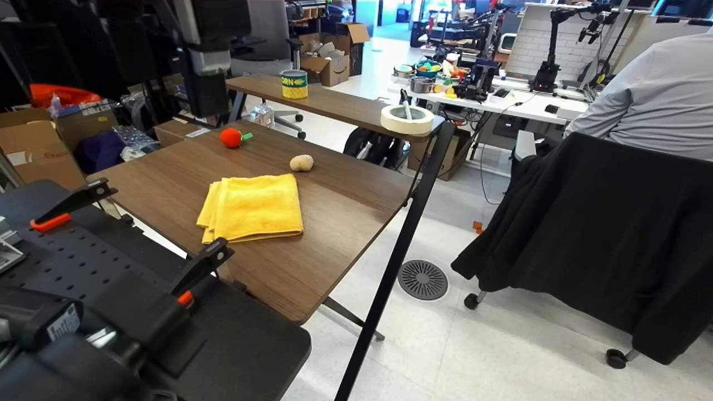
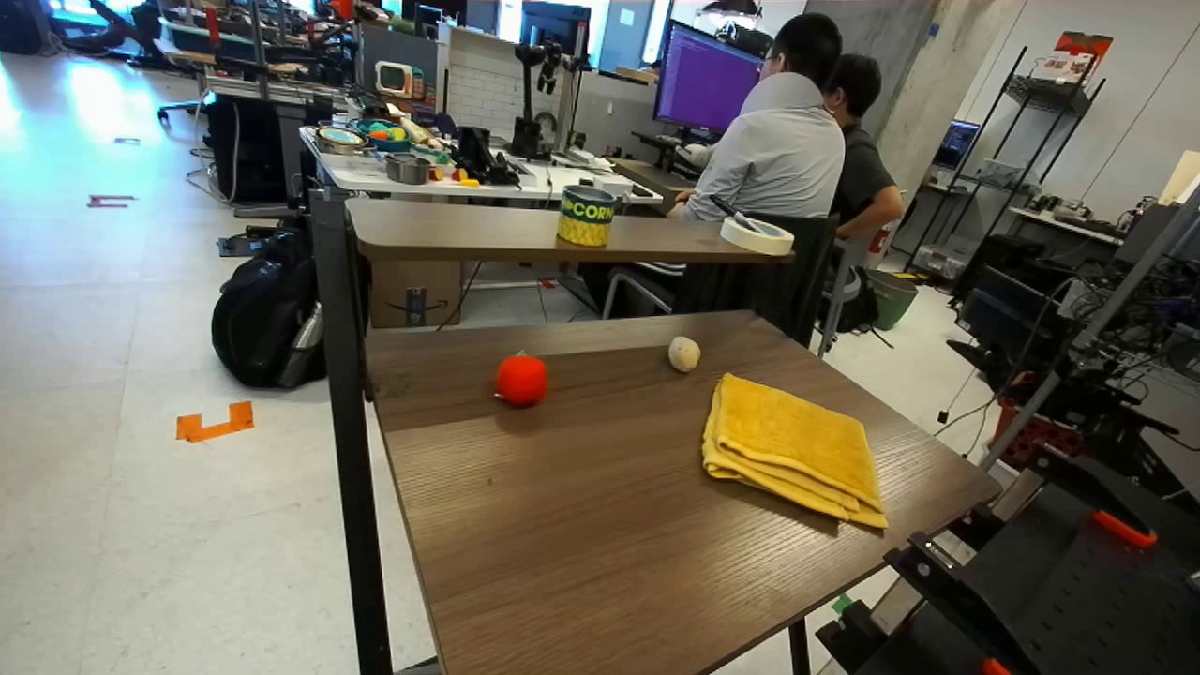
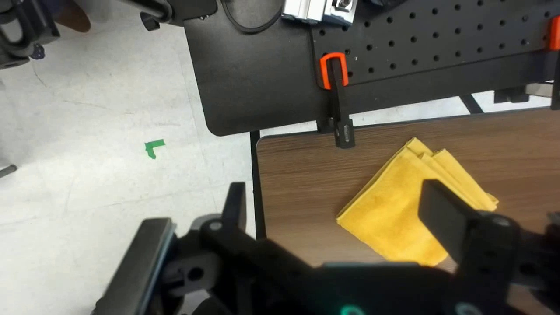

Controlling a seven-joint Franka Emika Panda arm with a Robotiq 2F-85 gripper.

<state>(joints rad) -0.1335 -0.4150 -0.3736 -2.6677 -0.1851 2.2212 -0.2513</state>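
Observation:
My gripper (image 3: 334, 188) shows in the wrist view with its two black fingers wide apart and nothing between them. It is above the table, and the nearest thing is a folded yellow cloth (image 3: 393, 210), partly covered by the right finger. The cloth lies flat on the brown table in both exterior views (image 1: 259, 209) (image 2: 797, 450). A red round toy with a green tip (image 1: 230, 137) and a small beige lumpy thing (image 1: 301, 162) lie farther back, out of the wrist view. They show in an exterior view as the red toy (image 2: 521, 380) and the beige thing (image 2: 684, 354).
A raised shelf (image 1: 345, 108) along the table bears a corn can (image 1: 294, 84) and a tape roll (image 1: 406, 120) with a marker in it. A black perforated base plate (image 3: 411, 48) with orange-tipped clamps (image 3: 339, 87) adjoins the table. A dark blurred structure (image 1: 206, 72) hangs at upper left.

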